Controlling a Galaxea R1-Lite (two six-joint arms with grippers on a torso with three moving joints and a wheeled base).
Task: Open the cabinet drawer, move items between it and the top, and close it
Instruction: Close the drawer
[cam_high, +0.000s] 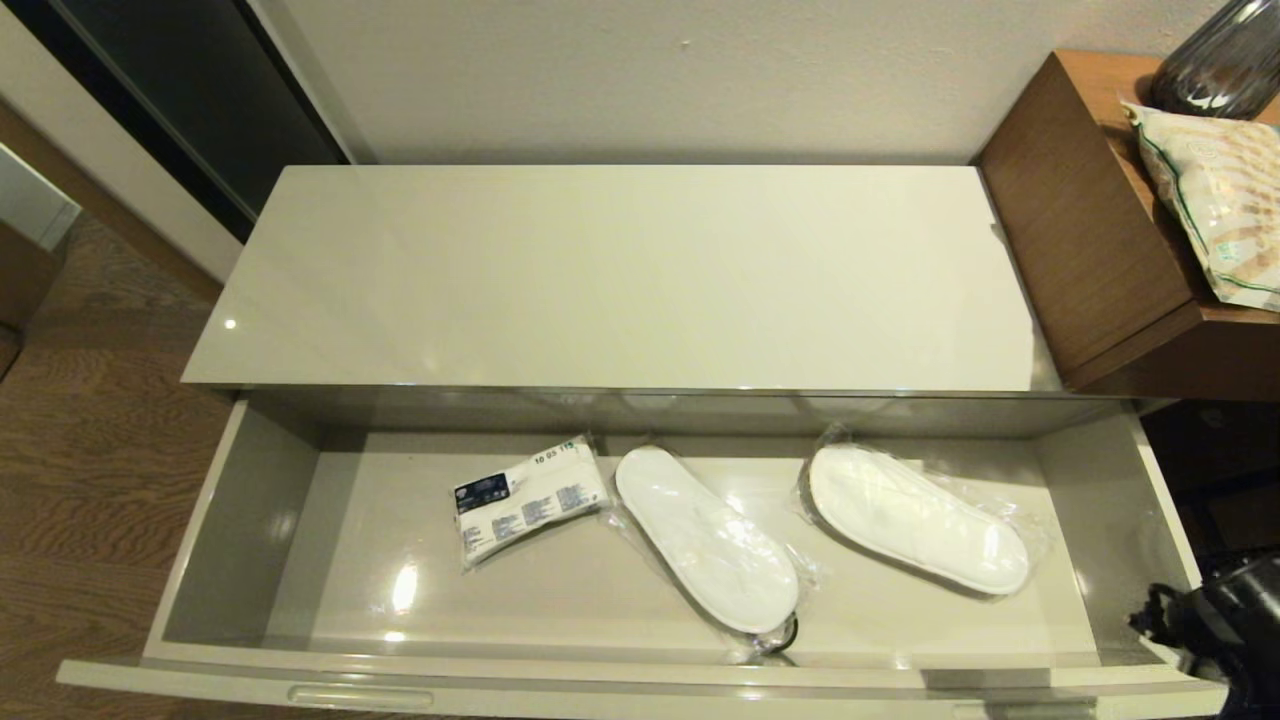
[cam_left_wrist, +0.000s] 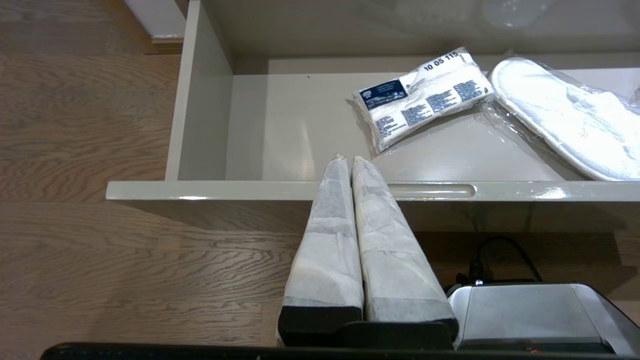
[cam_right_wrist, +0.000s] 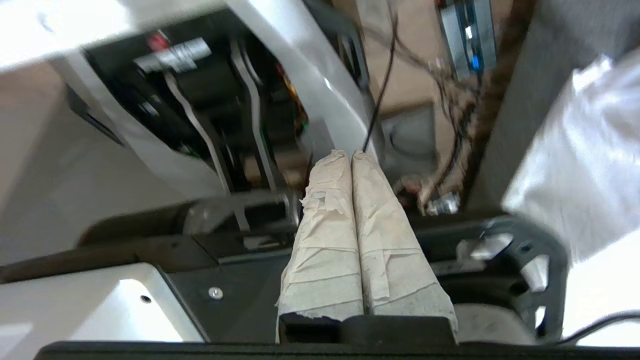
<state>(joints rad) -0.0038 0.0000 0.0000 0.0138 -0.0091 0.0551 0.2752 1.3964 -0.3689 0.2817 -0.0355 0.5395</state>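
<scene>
Glossy beige, the drawer (cam_high: 250, 520) stands open with the slippers (cam_high: 915, 515) and the packet (cam_high: 528, 497) inside, the top (cam_high: 620, 280) bare. We judge lifting comes next: both the right gripper (cam_right_wrist: 350, 155) and the parked left gripper (cam_left_wrist: 348, 159) have closed, empty fingers, which must open first.

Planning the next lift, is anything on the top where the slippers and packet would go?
Nothing visible. The top is bare, and the drawer stands open below it with the packet and both slippers uncovered.
</scene>
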